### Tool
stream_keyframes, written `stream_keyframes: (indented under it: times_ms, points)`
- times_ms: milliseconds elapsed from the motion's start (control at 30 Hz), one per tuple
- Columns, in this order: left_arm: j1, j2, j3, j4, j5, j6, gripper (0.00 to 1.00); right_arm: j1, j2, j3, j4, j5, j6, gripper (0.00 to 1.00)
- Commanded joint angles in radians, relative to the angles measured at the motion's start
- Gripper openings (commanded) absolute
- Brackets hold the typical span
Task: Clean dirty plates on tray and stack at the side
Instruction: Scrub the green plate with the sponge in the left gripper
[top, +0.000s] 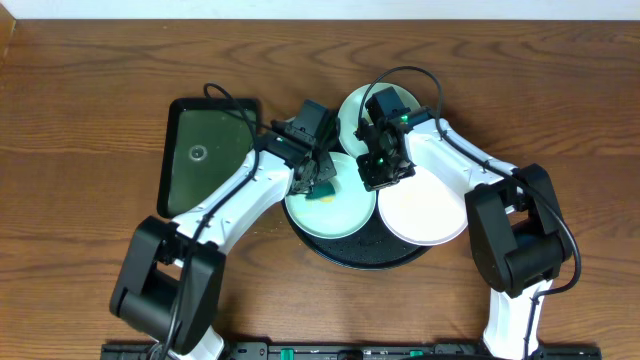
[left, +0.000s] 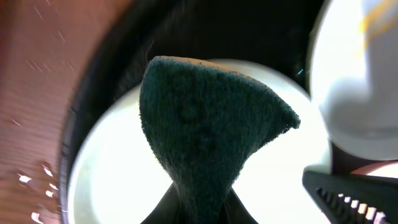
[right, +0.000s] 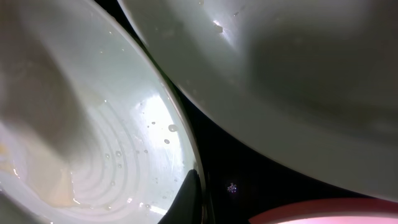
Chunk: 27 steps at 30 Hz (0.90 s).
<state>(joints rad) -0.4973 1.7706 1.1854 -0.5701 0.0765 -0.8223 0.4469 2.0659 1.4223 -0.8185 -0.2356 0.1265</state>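
The left pincer is pressed together on a dark green sponge, which hangs just over the near mint plate. That plate lies on the round tray, with the white plate touching it on the right and the far mint plate behind, partly hidden by the arm. The right pincer is pressed together too, down at the near plate's right rim where the three plates crowd. The right wrist view shows one dark finger against that rim, but I cannot tell whether the rim is actually pinched. That is the main risk: the tray looks wet and glossy, so if the plate is only nudged and not held, a scrub stroke could spin it or slide it into its neighbours. It could also ride up over the white plate, which seems to overhang the tray edge and could tip onto the counter. The sponge is gripped by a narrow end, so hard pressure could fold it or pull it free. The two pincers work close together, and a wide wipe to the right could knock one against the other. No plate is stacked at the side yet; the oblong tray sits just left of the round one
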Motion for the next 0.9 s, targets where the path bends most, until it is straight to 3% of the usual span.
stream_keyframes:
  times_ms: [0,333,567,867]
  points:
    - [0.003,0.031,-0.069,0.029,0.078,-0.087,0.07,0.006,-0.002,-0.007,-0.004,0.014,0.0,0.01]
    - [-0.003,0.031,-0.32,0.42,0.074,-0.126,0.07,0.006,-0.002,-0.007,-0.002,0.014,0.0,0.01]
    - [-0.002,0.03,-0.335,0.274,-0.205,-0.125,0.07,0.006,-0.002,-0.007,-0.001,0.015,0.0,0.01]
    - [-0.003,-0.056,-0.278,0.161,-0.291,-0.083,0.07,0.006,-0.002,-0.007,-0.001,0.015,0.0,0.01]
